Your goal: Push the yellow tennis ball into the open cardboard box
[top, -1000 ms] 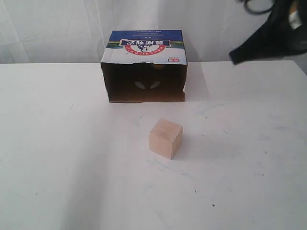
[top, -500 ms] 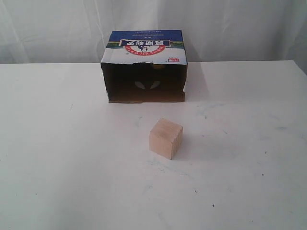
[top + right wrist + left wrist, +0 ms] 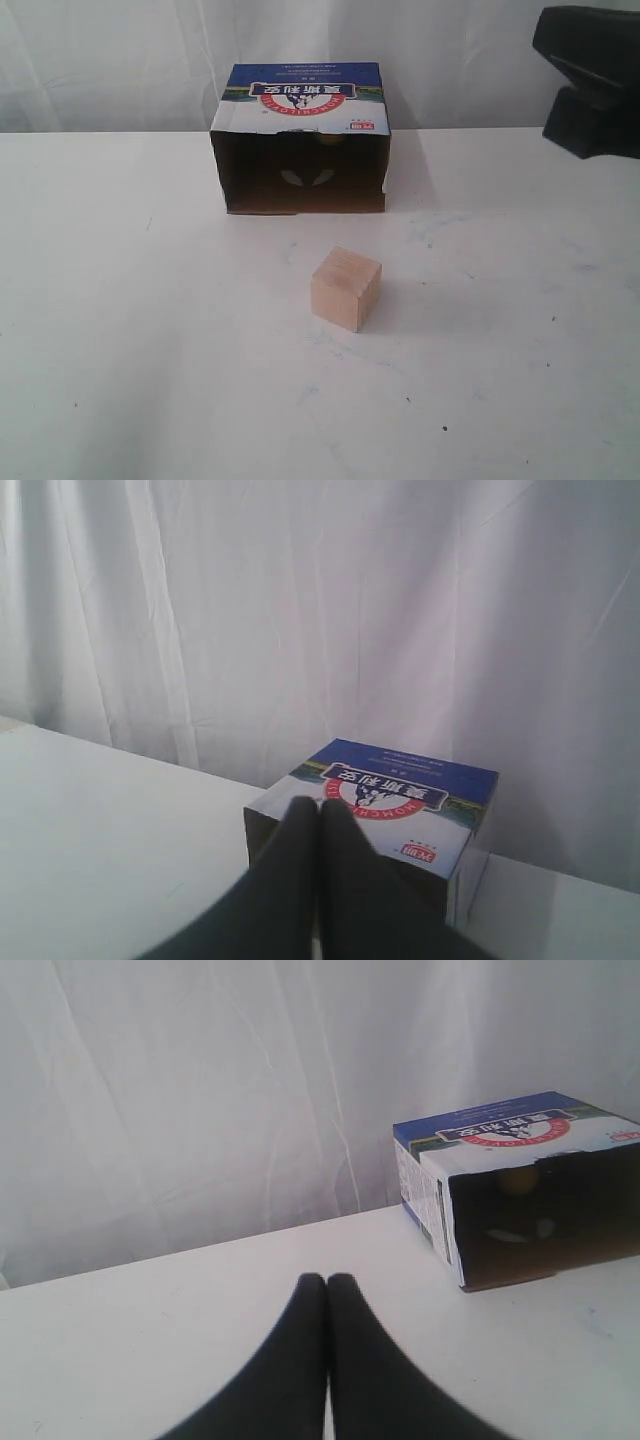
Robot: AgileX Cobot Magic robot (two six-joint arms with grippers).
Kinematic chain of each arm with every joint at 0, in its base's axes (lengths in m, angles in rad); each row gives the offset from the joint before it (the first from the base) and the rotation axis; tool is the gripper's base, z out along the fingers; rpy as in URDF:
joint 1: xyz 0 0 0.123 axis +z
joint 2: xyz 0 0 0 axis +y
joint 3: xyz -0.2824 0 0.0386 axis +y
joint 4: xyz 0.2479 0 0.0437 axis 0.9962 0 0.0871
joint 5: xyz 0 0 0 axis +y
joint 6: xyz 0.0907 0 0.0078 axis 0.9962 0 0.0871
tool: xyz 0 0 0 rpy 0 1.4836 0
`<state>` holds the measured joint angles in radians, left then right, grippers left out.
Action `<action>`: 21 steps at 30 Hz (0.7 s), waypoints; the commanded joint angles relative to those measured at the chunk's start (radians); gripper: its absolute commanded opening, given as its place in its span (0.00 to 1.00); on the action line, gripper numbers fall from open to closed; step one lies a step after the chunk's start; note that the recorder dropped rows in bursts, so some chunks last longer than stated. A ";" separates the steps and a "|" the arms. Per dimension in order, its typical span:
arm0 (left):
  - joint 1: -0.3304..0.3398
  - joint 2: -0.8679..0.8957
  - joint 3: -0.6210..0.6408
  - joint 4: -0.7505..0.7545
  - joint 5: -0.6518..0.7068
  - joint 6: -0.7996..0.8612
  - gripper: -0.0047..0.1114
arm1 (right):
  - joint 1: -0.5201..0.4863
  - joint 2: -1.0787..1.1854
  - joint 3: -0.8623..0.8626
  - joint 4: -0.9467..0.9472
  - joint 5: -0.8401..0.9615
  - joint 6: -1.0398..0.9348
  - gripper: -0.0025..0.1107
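Note:
The open cardboard box (image 3: 300, 100) lies on its side at the back of the table, its dark opening facing front. Deep inside, a dim patch of the yellow tennis ball (image 3: 330, 139) shows near the top. The left wrist view shows the same box (image 3: 510, 1135) and a faint yellow ball (image 3: 517, 1178) inside. My left gripper (image 3: 327, 1280) is shut and empty, well off to the box's side. My right gripper (image 3: 320, 807) is shut and empty, raised, with the box (image 3: 400, 790) beyond it. A dark part of the right arm (image 3: 590, 80) shows at the upper right.
A pale wooden cube (image 3: 346, 288) stands on the white table (image 3: 150, 350) in front of the box opening, a little to the right. White curtain hangs behind the table.
The right arm was at the upper right a second ago, left the exterior view, and now shows again at the right edge. Box, ball and cube have not moved.

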<state>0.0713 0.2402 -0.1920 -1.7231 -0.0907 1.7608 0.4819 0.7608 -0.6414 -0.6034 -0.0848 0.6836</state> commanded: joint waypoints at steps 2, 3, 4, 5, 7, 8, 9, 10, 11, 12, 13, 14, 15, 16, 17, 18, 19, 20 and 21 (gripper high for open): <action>0.001 -0.007 0.005 -0.021 -0.003 -0.004 0.04 | -0.005 -0.014 0.003 0.003 0.010 -0.001 0.02; 0.001 -0.007 0.005 -0.021 -0.003 -0.004 0.04 | -0.011 -0.030 -0.002 0.003 0.054 -0.010 0.02; 0.001 -0.007 0.005 -0.021 -0.003 -0.004 0.04 | -0.016 -0.043 -0.003 0.003 0.085 -0.010 0.02; 0.001 -0.007 0.005 -0.021 -0.003 -0.004 0.04 | -0.020 -0.070 -0.001 0.003 0.129 -0.010 0.02; 0.001 -0.007 0.005 -0.021 -0.010 -0.004 0.04 | -0.059 -0.141 0.009 -0.002 0.193 -0.027 0.02; 0.001 -0.007 0.005 -0.021 -0.014 -0.004 0.04 | -0.098 -0.176 0.020 -0.002 0.192 -0.059 0.02; 0.001 -0.007 0.005 -0.021 -0.018 -0.004 0.04 | -0.145 -0.212 0.030 -0.002 0.180 -0.096 0.02; 0.001 -0.007 0.005 -0.021 -0.018 -0.004 0.04 | -0.197 -0.244 0.039 -0.002 0.163 -0.135 0.02; 0.001 -0.007 0.005 -0.021 -0.018 -0.004 0.04 | -0.252 -0.282 0.049 -0.002 0.143 -0.167 0.02; 0.001 -0.007 0.005 -0.021 -0.018 -0.004 0.04 | -0.311 -0.323 0.057 -0.002 0.118 -0.189 0.02; 0.001 -0.007 0.005 -0.021 -0.021 -0.004 0.04 | -0.359 -0.355 0.064 -0.002 0.097 -0.196 0.02; 0.001 -0.007 0.005 -0.021 -0.021 -0.004 0.04 | -0.419 -0.392 0.072 -0.002 0.068 -0.204 0.02; 0.001 -0.007 0.005 -0.021 -0.022 -0.004 0.04 | -0.472 -0.426 0.077 -0.002 0.047 -0.206 0.02; 0.001 -0.007 0.005 -0.021 -0.022 -0.004 0.04 | -0.506 -0.447 0.078 -0.002 0.040 -0.206 0.02; 0.001 -0.007 0.005 -0.021 -0.019 -0.004 0.04 | -0.536 -0.469 0.078 0.001 0.040 -0.206 0.02; 0.001 -0.007 0.005 -0.021 -0.019 -0.004 0.04 | -0.554 -0.489 0.078 0.001 0.053 -0.204 0.02; 0.001 -0.007 0.005 -0.021 -0.019 -0.004 0.04 | -0.563 -0.505 0.078 0.001 0.072 -0.198 0.02; 0.001 -0.007 0.005 -0.021 -0.019 -0.004 0.04 | -0.565 -0.517 0.081 0.001 0.090 -0.186 0.02; 0.001 -0.007 0.005 -0.021 -0.019 -0.004 0.04 | -0.563 -0.525 0.086 0.001 0.093 -0.184 0.02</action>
<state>0.0713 0.2402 -0.1920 -1.7231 -0.1130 1.7608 -0.0657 0.2622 -0.5704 -0.6049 -0.0108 0.4936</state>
